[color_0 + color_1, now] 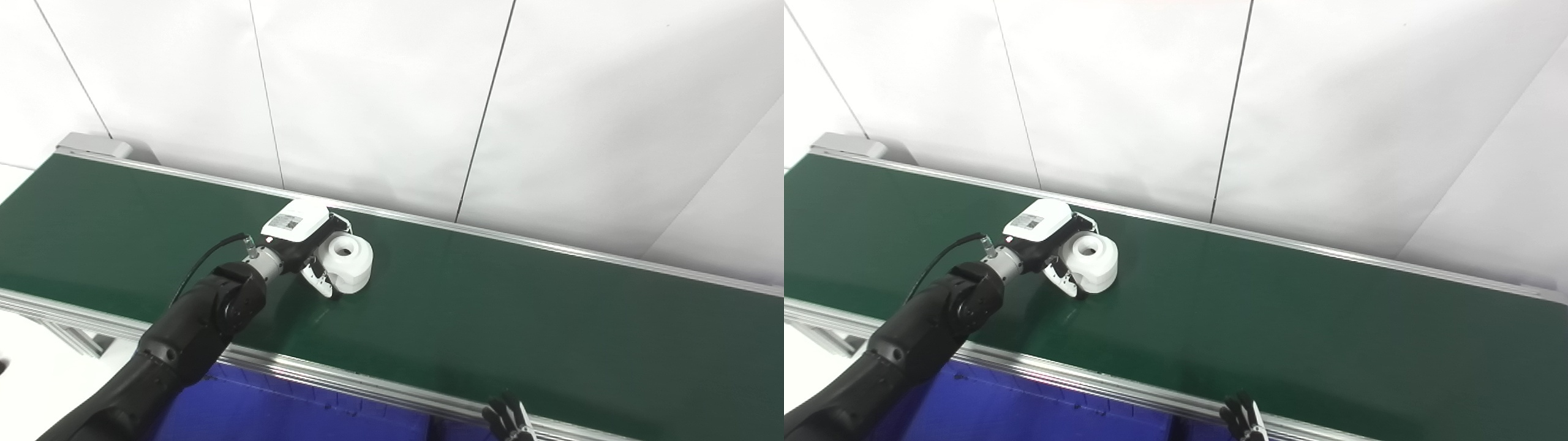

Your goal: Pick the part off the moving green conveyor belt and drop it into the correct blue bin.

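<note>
A white round part (349, 260) with a hole in its top sits on the green conveyor belt (520, 306), left of the belt's middle. My left hand (309, 245), white-backed on a black arm, reaches across the belt and wraps the part: its fingers lie behind the part and its thumb (323, 283) curls round the near side. The part touches the belt. The same grasp shows in the right eye view (1062, 245). Only the dark fingertips of my right hand (507, 419) show at the bottom edge, below the belt's near rail.
A blue bin (275, 410) lies below the belt's near aluminium rail (343, 376), partly hidden by my left arm. A white panelled wall stands behind the belt. A grey end housing (92, 146) sits at the belt's far left.
</note>
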Robot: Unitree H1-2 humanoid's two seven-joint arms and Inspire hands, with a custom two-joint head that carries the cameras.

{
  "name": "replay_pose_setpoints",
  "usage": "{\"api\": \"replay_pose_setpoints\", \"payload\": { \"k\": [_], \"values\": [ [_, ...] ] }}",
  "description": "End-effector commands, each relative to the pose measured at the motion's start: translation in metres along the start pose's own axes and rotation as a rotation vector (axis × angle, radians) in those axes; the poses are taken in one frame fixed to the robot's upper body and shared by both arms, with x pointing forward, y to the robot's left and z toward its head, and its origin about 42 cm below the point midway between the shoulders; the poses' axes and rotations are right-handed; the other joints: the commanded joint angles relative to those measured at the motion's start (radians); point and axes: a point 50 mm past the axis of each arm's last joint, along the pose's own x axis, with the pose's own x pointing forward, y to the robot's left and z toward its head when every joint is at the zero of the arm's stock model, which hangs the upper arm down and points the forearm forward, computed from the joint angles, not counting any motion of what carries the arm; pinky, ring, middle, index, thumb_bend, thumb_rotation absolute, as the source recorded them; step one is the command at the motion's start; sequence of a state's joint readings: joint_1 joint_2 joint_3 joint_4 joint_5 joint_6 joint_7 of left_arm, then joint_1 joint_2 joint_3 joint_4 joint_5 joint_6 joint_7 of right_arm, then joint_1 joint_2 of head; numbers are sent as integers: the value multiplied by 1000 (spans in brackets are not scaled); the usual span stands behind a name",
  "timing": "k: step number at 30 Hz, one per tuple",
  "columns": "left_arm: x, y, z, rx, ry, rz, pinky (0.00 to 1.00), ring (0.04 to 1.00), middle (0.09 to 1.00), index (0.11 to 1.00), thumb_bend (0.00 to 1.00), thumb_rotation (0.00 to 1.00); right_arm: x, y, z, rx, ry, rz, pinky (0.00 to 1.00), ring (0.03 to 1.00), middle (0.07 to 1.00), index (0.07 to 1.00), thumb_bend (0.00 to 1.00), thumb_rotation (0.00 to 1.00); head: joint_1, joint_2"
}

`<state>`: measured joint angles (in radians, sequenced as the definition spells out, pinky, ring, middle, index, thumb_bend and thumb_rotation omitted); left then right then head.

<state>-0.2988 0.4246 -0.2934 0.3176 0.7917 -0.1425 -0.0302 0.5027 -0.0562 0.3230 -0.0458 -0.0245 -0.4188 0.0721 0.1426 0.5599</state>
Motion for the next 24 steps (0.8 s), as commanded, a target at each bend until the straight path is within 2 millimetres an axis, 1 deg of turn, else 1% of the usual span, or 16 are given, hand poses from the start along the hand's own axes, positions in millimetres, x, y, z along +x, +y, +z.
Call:
{"api": "replay_pose_setpoints", "payload": {
  "k": [1,5,8,10,14,15,17,18,19,20,21,22,23,24],
  "values": [
    [7,27,3,13,-23,72,474,556,512,481,523,0,3,4,13,12,-78,4,942,904,928,974,934,1000,1,1],
    [3,33,4,-12,-35,95,467,549,508,485,523,0,3,4,13,11,-77,6,947,901,929,974,925,1000,3,7],
    [-5,43,9,-25,-51,111,476,550,506,484,523,0,2,4,15,-1,-79,8,941,900,930,977,917,1000,7,30],
    [-14,54,16,-32,-71,124,487,555,508,481,523,0,1,3,17,-4,-82,10,946,904,933,980,904,1000,12,46],
    [-50,74,33,-43,-157,174,469,542,505,481,523,0,-1,3,24,-4,-88,15,965,917,942,993,896,1000,27,93],
    [-60,78,37,-54,-165,175,450,529,502,484,523,0,-1,3,27,0,-90,14,969,920,944,995,903,1000,35,114],
    [-79,82,43,-75,-173,170,385,476,481,500,523,0,-1,3,31,7,-91,14,977,922,947,996,921,1000,43,132],
    [-88,83,46,-86,-172,162,354,446,483,498,524,0,-2,3,32,10,-92,15,983,924,949,997,923,1000,47,139],
    [-95,84,48,-93,-170,155,329,424,482,500,524,0,-2,3,33,13,-93,16,988,926,950,999,923,1000,47,139],
    [-106,82,51,-101,-167,142,314,409,482,501,524,0,-3,3,35,12,-93,16,991,927,951,1000,922,1000,63,163],
    [-113,81,52,-106,-165,132,371,466,499,485,523,0,-3,3,37,12,-93,15,993,929,952,1000,924,1000,63,163],
    [-125,77,54,-117,-161,117,375,470,500,484,523,0,-3,3,39,13,-95,14,993,929,952,1000,924,1000,79,181],
    [-133,74,55,-124,-158,107,411,503,502,482,523,0,-3,3,41,14,-97,14,995,931,953,1000,918,1000,79,181],
    [-145,68,57,-137,-152,99,429,519,503,481,523,0,-2,3,42,16,-98,15,996,931,953,1000,914,1000,89,191]
  ]
}}
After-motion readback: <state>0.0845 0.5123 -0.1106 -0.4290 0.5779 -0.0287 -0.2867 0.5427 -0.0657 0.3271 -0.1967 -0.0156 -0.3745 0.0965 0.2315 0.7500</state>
